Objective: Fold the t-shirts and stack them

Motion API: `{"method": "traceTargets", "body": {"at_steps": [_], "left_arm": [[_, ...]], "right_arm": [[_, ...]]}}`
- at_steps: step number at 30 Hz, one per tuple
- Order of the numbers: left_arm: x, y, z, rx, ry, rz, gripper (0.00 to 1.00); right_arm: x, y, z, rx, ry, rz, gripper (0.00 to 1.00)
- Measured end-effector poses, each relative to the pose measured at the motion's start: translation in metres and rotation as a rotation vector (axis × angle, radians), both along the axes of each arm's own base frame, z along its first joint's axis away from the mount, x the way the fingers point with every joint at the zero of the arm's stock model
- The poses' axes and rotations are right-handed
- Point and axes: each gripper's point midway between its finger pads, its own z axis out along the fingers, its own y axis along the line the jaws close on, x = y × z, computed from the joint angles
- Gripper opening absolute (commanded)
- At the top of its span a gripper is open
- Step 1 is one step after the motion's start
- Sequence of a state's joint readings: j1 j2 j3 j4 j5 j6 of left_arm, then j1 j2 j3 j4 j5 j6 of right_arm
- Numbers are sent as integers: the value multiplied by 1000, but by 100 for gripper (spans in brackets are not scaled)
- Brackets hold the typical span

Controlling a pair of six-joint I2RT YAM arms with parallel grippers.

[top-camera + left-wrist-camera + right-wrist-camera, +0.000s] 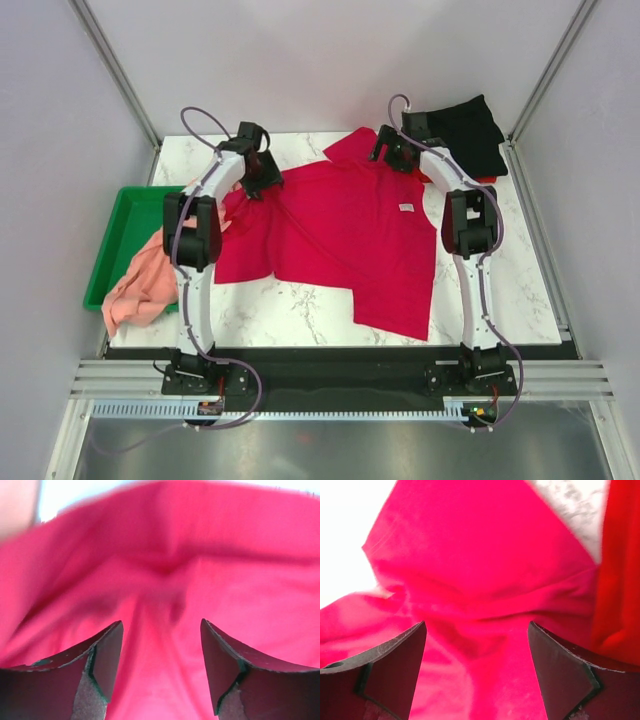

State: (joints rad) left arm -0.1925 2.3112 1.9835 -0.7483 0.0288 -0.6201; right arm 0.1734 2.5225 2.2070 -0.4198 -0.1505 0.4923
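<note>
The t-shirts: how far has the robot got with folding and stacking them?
Partway. Done: the black shirt and the bright red shirt are folded and stacked in the far right corner. In hand: the crimson shirt lies spread on the table, with the left gripper and right gripper open at its far edge. Left: the salmon-pink shirt hanging over the green tray.

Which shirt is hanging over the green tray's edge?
The salmon-pink shirt, draped over the tray at left; the crimson shirt lies spread mid-table, the black shirt at the far right corner.
</note>
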Motion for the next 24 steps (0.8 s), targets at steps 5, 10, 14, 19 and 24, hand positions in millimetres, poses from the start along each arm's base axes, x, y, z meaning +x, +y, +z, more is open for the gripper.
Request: {"method": "traceTargets", "body": {"at_steps": [5,10,14,19,24], "left_arm": [[-61,15,65,4,-38,7,73],[-138,41,143,20,-203,42,73],[-195,69,132,35,-231,96,71],[-248,102,48,49,-33,196,68],[-268,126,6,32,64,308,64]], "right_arm": [[-28,15,37,12,-7,70,94],[-105,36,126,-38,-98,110,95],[-204,39,163,-39,-158,127,94],[-309,-17,96,-52,-22,10,92],[-395,-52,14,-89,213,-80,90]]}}
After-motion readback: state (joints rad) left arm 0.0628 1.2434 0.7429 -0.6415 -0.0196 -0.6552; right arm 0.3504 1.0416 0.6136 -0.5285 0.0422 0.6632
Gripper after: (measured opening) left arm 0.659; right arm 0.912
